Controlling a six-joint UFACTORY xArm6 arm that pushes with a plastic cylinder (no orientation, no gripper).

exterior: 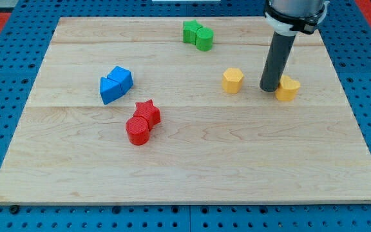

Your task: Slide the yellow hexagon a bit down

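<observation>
The yellow hexagon sits on the wooden board, right of centre in the upper half. My tip is down on the board to the hexagon's right, with a clear gap between them. A second yellow block lies just to the right of the tip, touching or nearly touching the rod, which partly hides its shape.
Two green blocks sit together near the view's top. Two blue blocks sit together at the left. A red star touches a red cylinder below centre-left. A blue pegboard surrounds the board.
</observation>
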